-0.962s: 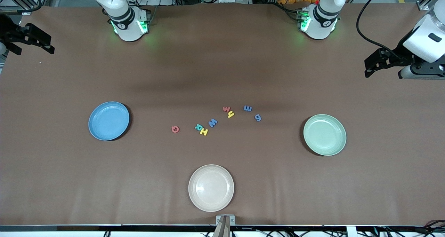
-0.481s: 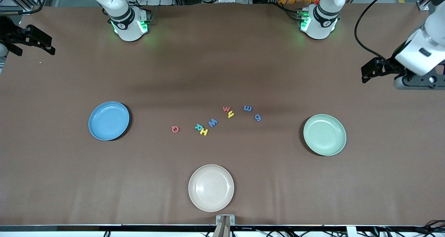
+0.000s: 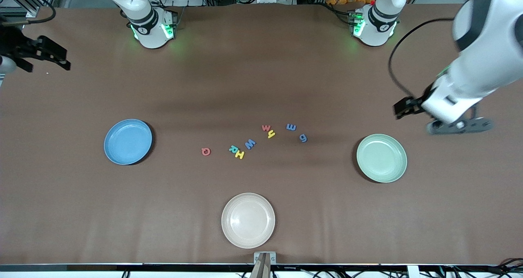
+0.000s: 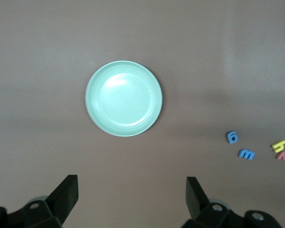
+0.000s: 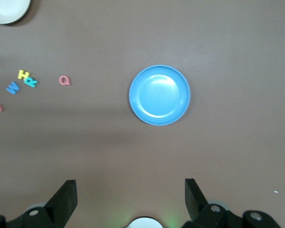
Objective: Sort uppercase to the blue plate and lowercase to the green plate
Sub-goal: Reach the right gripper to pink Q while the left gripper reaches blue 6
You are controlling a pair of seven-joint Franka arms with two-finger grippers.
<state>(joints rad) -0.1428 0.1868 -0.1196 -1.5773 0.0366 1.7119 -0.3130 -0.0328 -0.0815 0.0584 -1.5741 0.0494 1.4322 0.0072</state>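
Eight foam letters lay in a loose arc at mid-table, none yet on a plate: the red Q (image 3: 206, 151), green R (image 3: 233, 149), yellow H (image 3: 240, 154) and blue W (image 3: 250, 144) toward the right arm's end, the red w (image 3: 266, 127), yellow y (image 3: 271, 134), blue m (image 3: 291, 127) and blue g (image 3: 302, 138) toward the left arm's end. The blue plate (image 3: 128, 141) sat bare near the right arm's end, the green plate (image 3: 381, 158) bare near the left arm's, and a cream plate (image 3: 248, 220) lay nearest the front camera. The left gripper (image 3: 402, 108) hung over bare table just beside the green plate; the right gripper (image 3: 55, 56) hovered over the table's edge. The front view left the finger gaps unclear, but each wrist view showed its own fingers spread wide with nothing between them (image 4: 66, 194) (image 5: 66, 199). The left wrist view caught only the lowercase four and the green plate; the right wrist view showed the blue plate, the four capitals and the cream plate's rim.
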